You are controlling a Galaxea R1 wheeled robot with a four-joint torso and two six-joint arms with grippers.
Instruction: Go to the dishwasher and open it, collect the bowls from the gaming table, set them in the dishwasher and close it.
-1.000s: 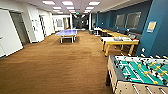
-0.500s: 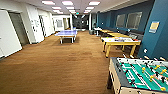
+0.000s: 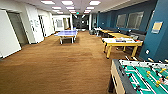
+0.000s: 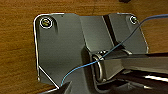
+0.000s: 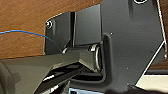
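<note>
The gaming table (image 3: 121, 42), with a white top and a yellowish edge and legs, stands at the right of the hall beside the blue wall. Small coloured things lie on it, too blurred to tell as bowls. The dishwasher is out of view. In the left wrist view my arm's dark plate and bar (image 4: 82, 50) hang over brown carpet, with a thin blue cable across them. The right wrist view gives the same dark plate (image 5: 117, 42) above the carpet.
A green table-football table (image 3: 140, 77) stands close at the lower right. A blue table-tennis table (image 3: 66, 33) is far ahead, left of centre. Yellow wood-topped tables (image 3: 117, 35) line the right wall farther on. White doors (image 3: 8, 37) run along the left. Brown carpet (image 3: 57, 65) stretches ahead.
The whole head picture has shifted slightly, with the table-football table a little lower in it, so the camera has moved. Nothing in the hall itself has moved.
</note>
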